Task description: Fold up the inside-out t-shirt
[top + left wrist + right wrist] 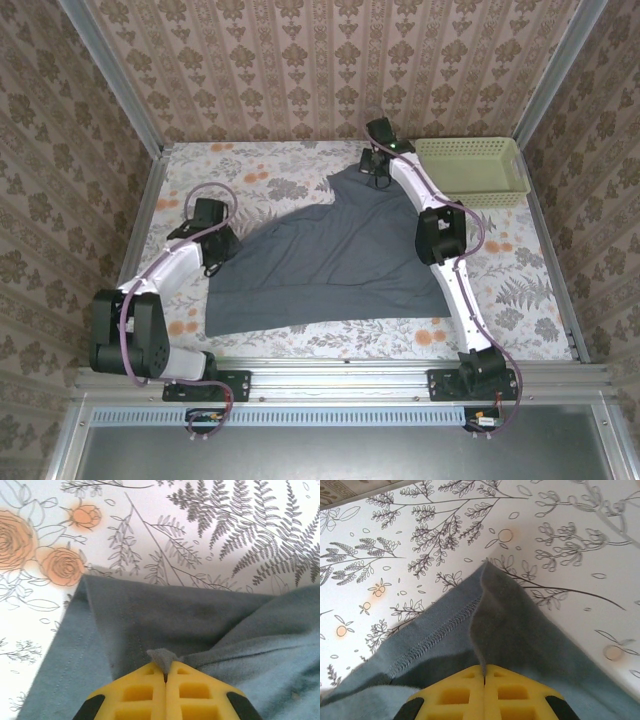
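My left gripper [165,666] at nine o'clock and right gripper [484,668] at one both pinch the t-shirt [330,260] (thin bites); hard pulling could slip them.

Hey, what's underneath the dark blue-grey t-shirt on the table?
The floral-patterned white tablecloth shows all around the edges of the dark slate blue-grey fabric t-shirt. Whatever lies beneath its middle is covered.
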Robot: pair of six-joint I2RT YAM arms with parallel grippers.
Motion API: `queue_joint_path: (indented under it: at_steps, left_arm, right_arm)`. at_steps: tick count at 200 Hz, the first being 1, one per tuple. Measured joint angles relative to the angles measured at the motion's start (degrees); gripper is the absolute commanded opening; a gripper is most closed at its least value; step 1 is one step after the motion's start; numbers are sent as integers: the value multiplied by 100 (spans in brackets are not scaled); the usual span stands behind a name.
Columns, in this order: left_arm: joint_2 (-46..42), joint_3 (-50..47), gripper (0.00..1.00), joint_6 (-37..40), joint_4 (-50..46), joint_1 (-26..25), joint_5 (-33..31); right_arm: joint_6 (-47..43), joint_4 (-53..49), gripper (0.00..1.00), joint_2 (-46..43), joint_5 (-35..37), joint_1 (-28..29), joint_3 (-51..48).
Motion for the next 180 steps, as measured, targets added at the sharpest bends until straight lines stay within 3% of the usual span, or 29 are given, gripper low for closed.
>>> queue_joint_path:
  at_steps: [18,34,96,180]
  left_arm:
    - [-37,-48,0,4,-2,138,11]
    - [-39,-52,0,31,0,245,52]
    - [-57,-52,0,162,-2,640,339]
    - [-59,-52,0,203,-4,1084,479]
  right_arm:
    - [-39,20,39,-334,-15,-24,-352]
    - [-109,37,51,-525,-66,-33,-474]
    - [-105,166,51,-662,-433,-188,-1001]
    - [660,1121,50,-2514,-413,-125,-4743]
